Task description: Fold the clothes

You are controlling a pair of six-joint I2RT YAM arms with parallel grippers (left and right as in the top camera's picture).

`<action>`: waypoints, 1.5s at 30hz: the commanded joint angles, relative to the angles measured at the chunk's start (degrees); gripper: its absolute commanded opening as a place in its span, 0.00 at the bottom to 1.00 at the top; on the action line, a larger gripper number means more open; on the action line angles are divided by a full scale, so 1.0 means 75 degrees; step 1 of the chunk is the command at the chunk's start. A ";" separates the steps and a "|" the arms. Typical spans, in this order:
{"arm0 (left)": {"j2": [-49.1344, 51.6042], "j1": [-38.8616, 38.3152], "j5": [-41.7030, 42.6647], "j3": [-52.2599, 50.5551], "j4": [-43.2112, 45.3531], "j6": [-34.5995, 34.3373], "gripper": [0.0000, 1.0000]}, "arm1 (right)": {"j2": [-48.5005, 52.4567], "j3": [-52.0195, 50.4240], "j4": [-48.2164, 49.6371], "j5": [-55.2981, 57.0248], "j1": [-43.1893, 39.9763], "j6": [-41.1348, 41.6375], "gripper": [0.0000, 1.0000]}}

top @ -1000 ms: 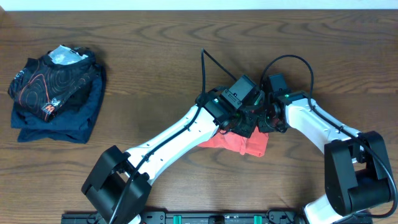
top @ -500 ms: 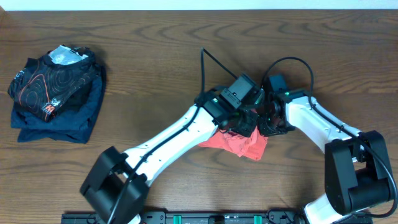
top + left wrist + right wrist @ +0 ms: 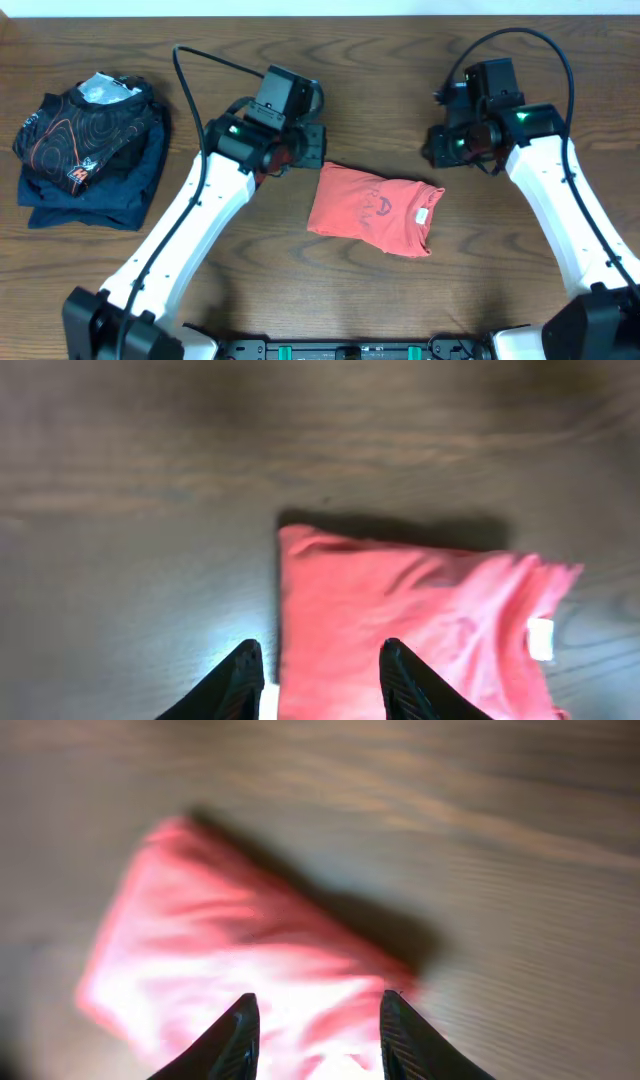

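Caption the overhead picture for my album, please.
Open left gripper and right gripper flank the folded coral T-shirt on a wooden table.

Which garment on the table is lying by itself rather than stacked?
The coral-red T-shirt at the centre; the black orange-lined garment sits atop the navy garment at far left.

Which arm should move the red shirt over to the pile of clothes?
Probably the left. The left gripper hangs open beside the shirt, on the side nearer the pile; the right gripper sits on the far side.
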 commanded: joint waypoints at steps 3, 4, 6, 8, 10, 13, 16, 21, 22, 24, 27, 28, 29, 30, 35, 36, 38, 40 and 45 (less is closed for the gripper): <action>0.0644 -0.0052 0.0513 -0.0367 -0.0125 -0.0154 0.40 | 0.0306 -0.0335 -0.0379 -0.2011 0.0577 -0.0522 0.37; 0.0772 -0.0076 0.0656 -0.0379 -0.0125 -0.0152 0.40 | 0.0326 -0.0449 -0.0408 -0.2008 0.0656 -0.0522 0.37; 0.1037 -0.0157 0.0793 -0.0379 -0.0108 -0.0146 0.40 | 0.0356 -0.0796 -0.0341 -0.2002 0.0787 -0.0525 0.38; 0.1355 -0.0245 0.0790 -0.0379 -0.0087 -0.0087 0.40 | 0.0388 -0.1244 -0.0102 -0.2005 0.0833 -0.0522 0.39; 0.1687 -0.0347 0.0793 -0.0379 -0.0096 -0.0087 0.40 | 0.0428 -0.1763 0.0227 -0.1999 0.0831 -0.0525 0.40; 0.2148 -0.0527 0.0790 -0.0379 -0.0122 -0.0020 0.40 | 0.0510 -0.2632 0.0941 -0.1682 0.0828 -0.0481 0.40; 0.2623 -0.0662 0.0682 -0.0379 -0.0195 0.0221 0.40 | 0.0583 -0.3386 0.1769 -0.0606 0.0822 -0.0035 0.40; 0.3293 -0.0647 0.0554 -0.0379 -0.0676 0.0219 0.40 | 0.0624 -0.3940 0.2442 0.0912 0.0647 0.0402 0.41; 0.3381 -0.0624 0.0554 -0.0379 -0.0804 0.0166 0.40 | 0.0624 -0.3966 0.2503 0.1189 0.0600 0.0399 0.41; 0.3503 -0.0586 0.0446 -0.0382 -0.1055 -0.0143 0.40 | 0.0624 -0.3966 0.2626 0.1711 0.0501 0.0402 0.42; 0.3494 -0.0568 0.0128 -0.0385 -0.1271 -0.0522 0.40 | 0.0624 -0.3966 0.3077 0.2296 0.0341 0.0396 0.45; 0.3491 -0.0568 0.0134 -0.0382 -0.1309 -0.0647 0.40 | 0.0624 -0.3966 0.3273 0.2384 0.0291 0.0382 0.45; 0.3491 -0.0580 0.0152 -0.0382 -0.1373 -0.0854 0.40 | 0.0624 -0.3966 0.3538 0.2457 0.0233 0.0326 0.45; 0.3491 -0.0597 0.0262 -0.0382 -0.1454 -0.1014 0.40 | 0.0624 -0.3966 0.3824 0.2486 0.0178 0.0198 0.45; 0.3142 -0.0699 0.0615 -0.0382 -0.1614 -0.1154 0.40 | 0.0603 -0.3756 0.4517 0.2483 0.0052 -0.0236 0.49; 0.2958 -0.0697 0.0583 -0.0379 -0.1606 -0.1154 0.40 | 0.0577 -0.3611 0.4406 0.2474 0.0050 -0.0233 0.50; 0.2463 -0.0632 0.0312 -0.0356 -0.1451 -0.1119 0.40 | 0.0434 -0.3273 0.4019 0.2454 0.0052 -0.0213 0.52; 0.1953 -0.0533 -0.0108 -0.0353 -0.1084 -0.1110 0.41 | 0.0216 -0.2903 0.3585 0.2448 0.0052 -0.0058 0.53; 0.1204 -0.0329 -0.0414 -0.0353 0.0609 -0.0344 0.52 | -0.0542 -0.2232 0.2704 0.0799 0.0058 -0.0003 0.53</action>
